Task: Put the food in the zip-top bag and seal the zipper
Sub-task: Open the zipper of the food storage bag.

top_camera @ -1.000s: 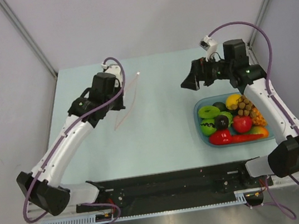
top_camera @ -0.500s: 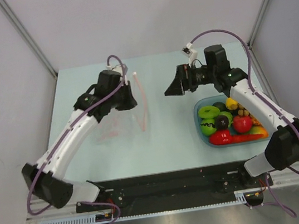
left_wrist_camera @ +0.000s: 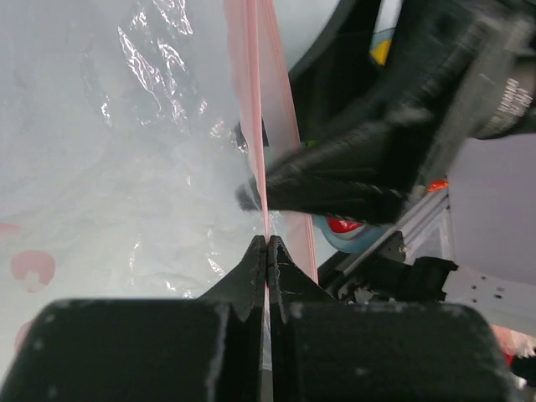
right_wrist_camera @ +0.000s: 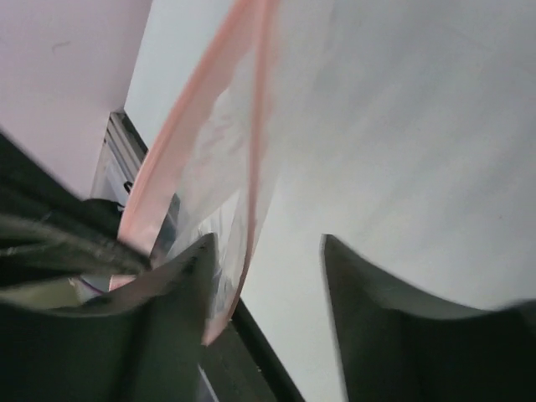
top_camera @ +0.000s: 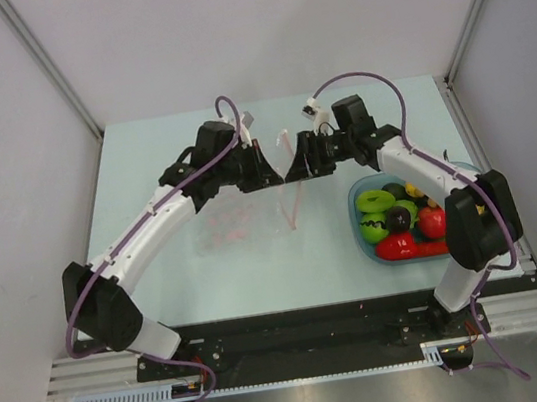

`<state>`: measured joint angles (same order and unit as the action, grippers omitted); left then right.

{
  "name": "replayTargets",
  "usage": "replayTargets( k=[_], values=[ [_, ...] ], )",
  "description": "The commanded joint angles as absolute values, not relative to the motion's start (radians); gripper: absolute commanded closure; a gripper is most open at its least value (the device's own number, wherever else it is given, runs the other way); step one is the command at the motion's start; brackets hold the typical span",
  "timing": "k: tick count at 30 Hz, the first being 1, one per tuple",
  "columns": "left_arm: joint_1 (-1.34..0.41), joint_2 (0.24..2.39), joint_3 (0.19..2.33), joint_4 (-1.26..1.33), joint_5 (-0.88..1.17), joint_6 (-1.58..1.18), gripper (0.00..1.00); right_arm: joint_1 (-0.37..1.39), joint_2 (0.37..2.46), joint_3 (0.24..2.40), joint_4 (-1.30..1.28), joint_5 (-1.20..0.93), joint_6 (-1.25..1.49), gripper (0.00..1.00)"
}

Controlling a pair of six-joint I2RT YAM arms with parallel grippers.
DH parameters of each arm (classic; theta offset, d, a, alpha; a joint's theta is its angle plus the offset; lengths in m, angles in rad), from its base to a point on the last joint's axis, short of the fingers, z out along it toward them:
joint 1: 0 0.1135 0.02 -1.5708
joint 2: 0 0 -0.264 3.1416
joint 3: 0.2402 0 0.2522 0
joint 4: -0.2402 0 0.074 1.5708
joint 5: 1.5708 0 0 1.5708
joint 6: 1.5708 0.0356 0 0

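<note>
Our 2 arms reach forward and bend inward, so the wrists face each other closely above mid-table. Our left gripper [top_camera: 266, 169] has both fingers pressed tightly together; our right gripper [top_camera: 295, 169] holds its fingers spread apart.

Pale grey walls [top_camera: 252, 21] enclose a light blue-green table [top_camera: 129, 146], seemingly under even light.

Bright, even overhead light; wrist pics blurry, maybe motion.

Food [top_camera: 382, 200] in tray [top_camera: 355, 220] at right, zip-top bag [top_camera: 237, 228] mid-table, zipper [top_camera: 294, 197] btwn left claw [top_camera: 271, 175] & right claw [top_camera: 292, 170]
</note>
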<state>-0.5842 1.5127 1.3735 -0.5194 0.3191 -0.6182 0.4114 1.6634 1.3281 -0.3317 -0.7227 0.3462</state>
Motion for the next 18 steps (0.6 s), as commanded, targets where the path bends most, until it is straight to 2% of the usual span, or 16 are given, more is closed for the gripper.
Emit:
replayTargets(
  k=[1, 2, 4, 5, 7, 10, 13, 16, 18],
  values=[
    [-0.568, 1.456, 1.324, -0.443, 0.413, -0.687, 1.00, 0.428, 1.689, 1.391, -0.342, -0.715, 0.308, 0.56],
    [-0.551, 1.451, 1.321, -0.455, 0.408, -0.684, 1.00, 0.428, 1.692, 1.397, -0.383, -0.715, 0.292, 0.72],
    [-0.511, 1.437, 1.333, -0.533, 0.347, -0.626, 1.00, 0.423, 1.677, 1.404, -0.464, -0.689, 0.217, 0.83],
    [-0.497, 1.433, 1.342, -0.569, 0.316, -0.599, 1.00, 0.411, 1.672, 1.399, -0.488, -0.683, 0.197, 0.92],
    [-0.476, 1.417, 1.367, -0.667, 0.190, -0.536, 1.00, 0.402, 1.655, 1.391, -0.535, -0.663, 0.143, 0.97],
    [-0.451, 1.391, 1.370, -0.768, 0.062, -0.427, 1.00, 0.405, 1.634, 1.362, -0.586, -0.631, 0.088, 0.98],
    [-0.446, 1.353, 1.332, -0.791, 0.028, -0.350, 1.00, 0.420, 1.628, 1.339, -0.604, -0.598, 0.003, 0.97],
    [-0.446, 1.321, 1.307, -0.785, 0.079, -0.311, 1.00, 0.443, 1.623, 1.342, -0.624, -0.563, -0.084, 0.94],
    [-0.449, 1.318, 1.304, -0.781, 0.184, -0.310, 1.00, 0.457, 1.615, 1.354, -0.643, -0.548, -0.148, 0.86]
  ],
)
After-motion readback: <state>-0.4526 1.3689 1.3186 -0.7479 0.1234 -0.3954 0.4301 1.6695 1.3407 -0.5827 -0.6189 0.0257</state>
